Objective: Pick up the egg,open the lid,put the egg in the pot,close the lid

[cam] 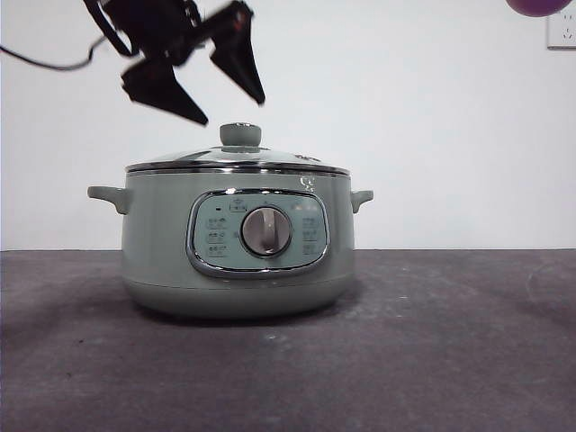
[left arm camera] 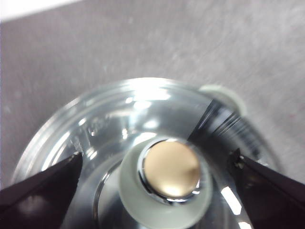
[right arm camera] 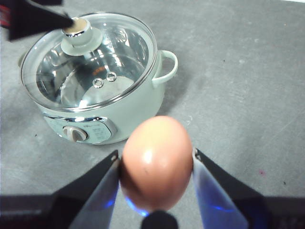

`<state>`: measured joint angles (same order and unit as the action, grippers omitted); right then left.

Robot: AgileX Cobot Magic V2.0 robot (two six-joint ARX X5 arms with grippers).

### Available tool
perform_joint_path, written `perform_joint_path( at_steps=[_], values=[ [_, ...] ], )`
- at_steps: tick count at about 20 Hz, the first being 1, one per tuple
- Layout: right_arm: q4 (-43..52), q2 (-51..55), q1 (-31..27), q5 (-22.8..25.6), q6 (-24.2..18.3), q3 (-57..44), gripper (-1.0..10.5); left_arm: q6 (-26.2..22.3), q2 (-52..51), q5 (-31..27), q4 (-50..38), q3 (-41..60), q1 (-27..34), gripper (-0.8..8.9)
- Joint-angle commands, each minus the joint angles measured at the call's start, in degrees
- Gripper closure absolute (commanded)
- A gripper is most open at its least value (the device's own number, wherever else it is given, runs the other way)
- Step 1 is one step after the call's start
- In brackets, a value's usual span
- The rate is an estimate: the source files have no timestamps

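Egg (right arm camera: 156,162) sits clamped in right gripper (right arm camera: 156,164); left gripper (left arm camera: 155,164) hovers spread wide above lid (cam: 237,159) knob (left arm camera: 164,191), pot (cam: 238,243) covered.

A dark grey, slightly mottled surface (cam: 468,342) fills the lower part of the front view, with small pale scuffs and specks across it. Behind it rises a plain white wall (cam: 432,126). A white wall socket (cam: 562,30) sits at the upper right corner of that wall, and just beside it a rounded purple object (cam: 537,5) is cut off by the top edge. A thin black cable (cam: 45,61) hangs across the wall's upper left.
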<state>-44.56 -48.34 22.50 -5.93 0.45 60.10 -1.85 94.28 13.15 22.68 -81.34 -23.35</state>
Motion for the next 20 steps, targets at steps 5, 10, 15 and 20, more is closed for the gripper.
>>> perform_joint_path(
  at_steps=[5, 10, 15, 20],
  values=[
    [0.5, 0.1, 0.0, 0.1, -0.1, 0.0, 9.6, 0.4, 3.0, -2.7, -1.0, 0.0, -1.7, 1.99],
    [0.5, 0.1, 0.0, 0.1, -0.1, 0.0, 9.6, 0.6, 3.0, -2.6, -0.1, 0.0, -2.6, 5.5],
    [0.5, 0.1, 0.0, 0.1, -0.1, 0.0, 9.6, 3.3, 3.0, -2.6, -0.7, 0.0, -3.0, 7.91],
    [0.5, 0.1, 0.0, 0.0, -0.1, 0.0, 9.6, 3.3, 3.0, -2.4, -0.8, 0.0, -3.0, 8.22]
  ],
)
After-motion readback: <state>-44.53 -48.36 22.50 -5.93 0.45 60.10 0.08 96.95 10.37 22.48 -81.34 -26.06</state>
